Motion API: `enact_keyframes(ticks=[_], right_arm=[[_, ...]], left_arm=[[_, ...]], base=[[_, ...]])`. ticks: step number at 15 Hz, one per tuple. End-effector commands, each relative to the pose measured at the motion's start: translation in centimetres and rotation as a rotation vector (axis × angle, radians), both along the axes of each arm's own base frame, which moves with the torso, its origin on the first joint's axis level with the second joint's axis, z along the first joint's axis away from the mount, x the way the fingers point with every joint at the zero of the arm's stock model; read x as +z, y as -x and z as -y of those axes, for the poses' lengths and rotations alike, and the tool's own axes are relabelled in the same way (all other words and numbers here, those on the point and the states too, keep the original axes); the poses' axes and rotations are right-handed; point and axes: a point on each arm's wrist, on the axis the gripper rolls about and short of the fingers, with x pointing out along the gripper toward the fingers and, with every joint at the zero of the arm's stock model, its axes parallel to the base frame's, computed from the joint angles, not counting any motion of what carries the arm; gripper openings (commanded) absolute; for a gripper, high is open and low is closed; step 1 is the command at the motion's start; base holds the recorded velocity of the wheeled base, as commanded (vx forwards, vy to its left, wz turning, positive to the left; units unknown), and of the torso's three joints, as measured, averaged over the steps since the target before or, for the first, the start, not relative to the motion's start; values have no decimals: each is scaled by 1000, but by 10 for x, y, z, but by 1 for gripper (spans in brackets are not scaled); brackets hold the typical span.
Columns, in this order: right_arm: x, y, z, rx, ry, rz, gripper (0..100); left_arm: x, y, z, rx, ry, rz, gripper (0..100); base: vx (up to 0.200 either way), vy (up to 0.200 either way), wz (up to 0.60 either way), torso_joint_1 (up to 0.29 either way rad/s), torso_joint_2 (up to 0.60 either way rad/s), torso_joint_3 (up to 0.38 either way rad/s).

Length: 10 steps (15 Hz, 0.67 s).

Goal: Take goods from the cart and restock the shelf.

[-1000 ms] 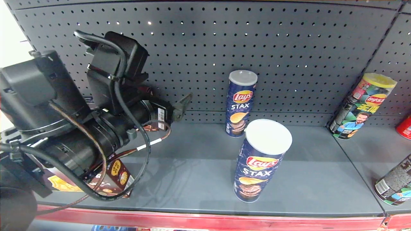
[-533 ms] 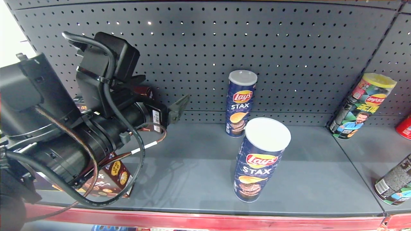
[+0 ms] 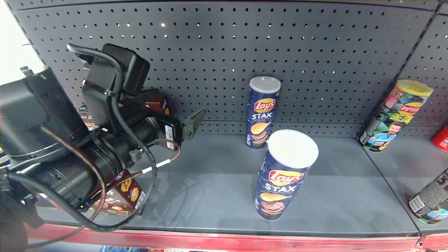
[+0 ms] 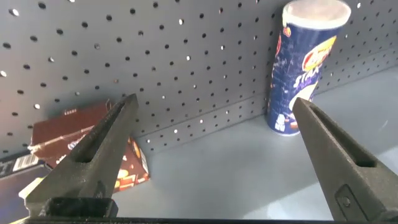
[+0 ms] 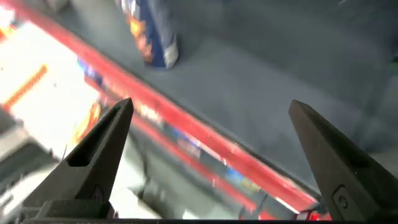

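Two lidded cylindrical chip cans [image 3: 284,175] [image 3: 262,112] on matte shelf [image 3: 210,189]; L end effector [image 4: 214,101] & R end effector [image 5: 211,104] wide, empty.

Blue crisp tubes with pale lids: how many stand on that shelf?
2. One dark blue cardboard tube with a white plastic lid stands near the grey metal shelf's front edge; the other stands behind it, against the perforated back panel. The arm may hide more.
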Motion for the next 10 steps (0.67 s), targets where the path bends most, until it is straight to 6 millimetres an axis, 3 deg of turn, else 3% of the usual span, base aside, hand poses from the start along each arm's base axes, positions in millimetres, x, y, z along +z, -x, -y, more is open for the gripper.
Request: enact_keyframes(ticks=[1, 6, 10], right_arm=[[-13, -31, -20, 38, 89, -138, 100], [-23, -77, -56, 18, 136, -128, 100], [-27, -96, -80, 30, 173, -136, 100]], left_arm=[[-2, 1, -2, 2, -2, -2, 100], [-3, 1, -1, 2, -3, 4, 100], [-3, -1, -1, 8, -1, 4, 100]], base=[[0, 0, 0, 0, 0, 0], [0, 0, 0, 0, 0, 0], [0, 0, 0, 0, 0, 0]])
